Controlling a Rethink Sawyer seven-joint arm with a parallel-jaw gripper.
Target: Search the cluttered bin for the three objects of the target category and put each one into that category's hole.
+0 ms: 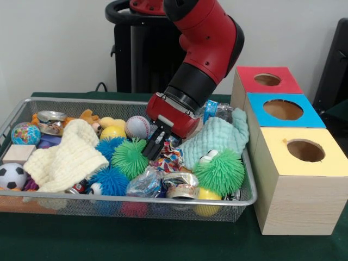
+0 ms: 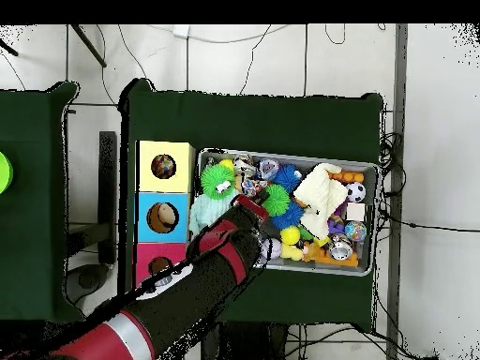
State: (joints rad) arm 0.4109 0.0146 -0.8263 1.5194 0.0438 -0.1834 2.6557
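The wire mesh bin is full of toys and cloths; it also shows in the overhead view. The yellow-topped box stands front right, and its round hole shows the wooden inside. In the overhead view this hole shows a round patterned thing inside. My gripper reaches down into the middle of the bin, between a green spiky ball and a patterned cloth. A baseball and a yellow ball lie just behind it. I see nothing held.
Blue-topped and red-topped boxes stand behind the yellow one. The bin also holds a cream knit cloth, a mint cloth, a second green spiky ball, blue spiky balls, a soccer ball and a globe ball.
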